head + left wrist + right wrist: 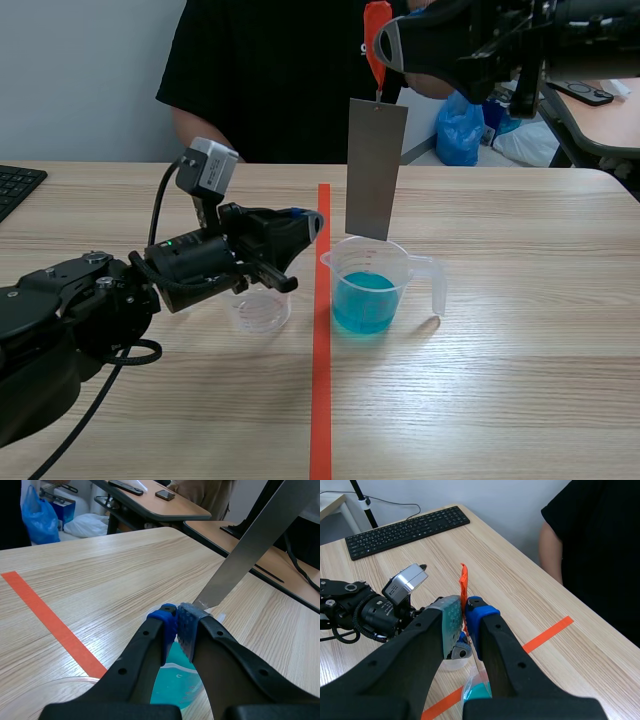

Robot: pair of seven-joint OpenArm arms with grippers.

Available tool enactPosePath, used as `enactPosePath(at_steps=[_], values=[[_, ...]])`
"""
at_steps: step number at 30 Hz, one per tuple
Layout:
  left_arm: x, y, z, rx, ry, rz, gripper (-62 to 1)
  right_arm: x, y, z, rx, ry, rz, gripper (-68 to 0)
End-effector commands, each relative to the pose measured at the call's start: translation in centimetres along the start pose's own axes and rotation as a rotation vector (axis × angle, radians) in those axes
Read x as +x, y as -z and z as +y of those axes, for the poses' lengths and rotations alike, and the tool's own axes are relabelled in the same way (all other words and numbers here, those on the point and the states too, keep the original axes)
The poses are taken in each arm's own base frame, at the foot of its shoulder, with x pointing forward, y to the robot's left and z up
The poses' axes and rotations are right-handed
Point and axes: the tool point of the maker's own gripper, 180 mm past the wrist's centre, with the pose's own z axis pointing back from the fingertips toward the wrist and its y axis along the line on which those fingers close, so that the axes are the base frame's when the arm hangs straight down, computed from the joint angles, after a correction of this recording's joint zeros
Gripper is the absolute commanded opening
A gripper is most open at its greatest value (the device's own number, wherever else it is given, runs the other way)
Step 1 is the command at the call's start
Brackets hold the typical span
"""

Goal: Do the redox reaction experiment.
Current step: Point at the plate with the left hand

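Scene view: we see our right pincer clamping the orange tab, with the metal plate hanging over the blue-filled beaker on the desk. Left wrist: our left pincer is closed and empty. Right wrist: the tab is pinched, and the plate is apparently hidden below.

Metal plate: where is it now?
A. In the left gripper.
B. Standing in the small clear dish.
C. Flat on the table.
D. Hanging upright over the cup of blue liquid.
D: the metal plate hangs by an orange tab from the right gripper, its lower edge over the cup, above the blue liquid.
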Motion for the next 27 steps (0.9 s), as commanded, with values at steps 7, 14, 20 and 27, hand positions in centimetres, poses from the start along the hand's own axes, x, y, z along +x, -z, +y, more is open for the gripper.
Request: enactPosePath(at_steps=[7, 14, 20, 27], values=[[0.4, -4.2, 3.7, 0.062, 0.051, 0.043, -57.3, 1.3, -0.4, -0.1, -0.002, -0.022, -0.033, -65.8], [2.4, -11.1, 4.5, 0.079, 0.041, -0.007, -58.2, 1.3, -0.4, -0.1, -0.002, -0.022, -0.033, -65.8], [1.9, -17.0, 4.1, 0.132, 0.083, 0.072, -58.2, 1.3, -0.4, -0.1, -0.002, -0.022, -0.033, -65.8], [-0.9, -25.0, 2.1, 0.225, 0.147, 0.188, -58.2, 1.3, -0.4, -0.1, -0.002, -0.022, -0.030, -65.8]])
